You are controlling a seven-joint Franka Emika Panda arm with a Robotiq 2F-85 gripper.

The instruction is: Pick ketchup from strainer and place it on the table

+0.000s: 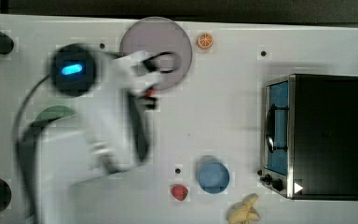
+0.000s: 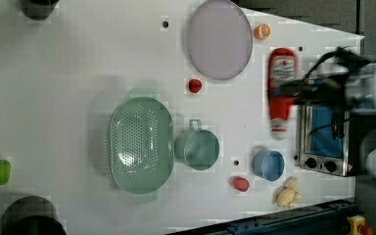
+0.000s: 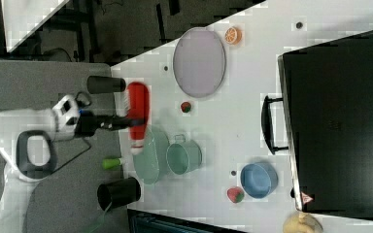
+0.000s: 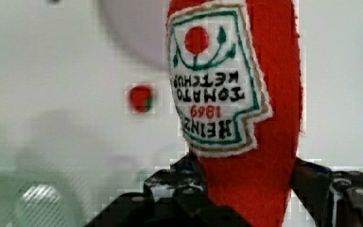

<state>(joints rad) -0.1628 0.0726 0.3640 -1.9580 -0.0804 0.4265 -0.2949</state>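
The fingers [image 4: 246,198] are clamped on the narrow part of the ketchup [image 4: 264,142], a soft, fuzzy red bottle with a stitched white label. It hangs in the air, out of the strainer [image 2: 139,143], which is a pale green oval with many small holes. Two red strawberries [image 2: 194,85] [image 2: 240,183] lie on the white worktop [image 2: 78,73] beyond the fingers

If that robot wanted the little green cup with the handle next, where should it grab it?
Probably by the rim, coming straight down from above. The green cup stands upright with its mouth open, so one finger could slip inside and one outside the thin wall. Its small handle looks too narrow to pinch reliably. The strainer sits close on one side, so the far rim is safer.
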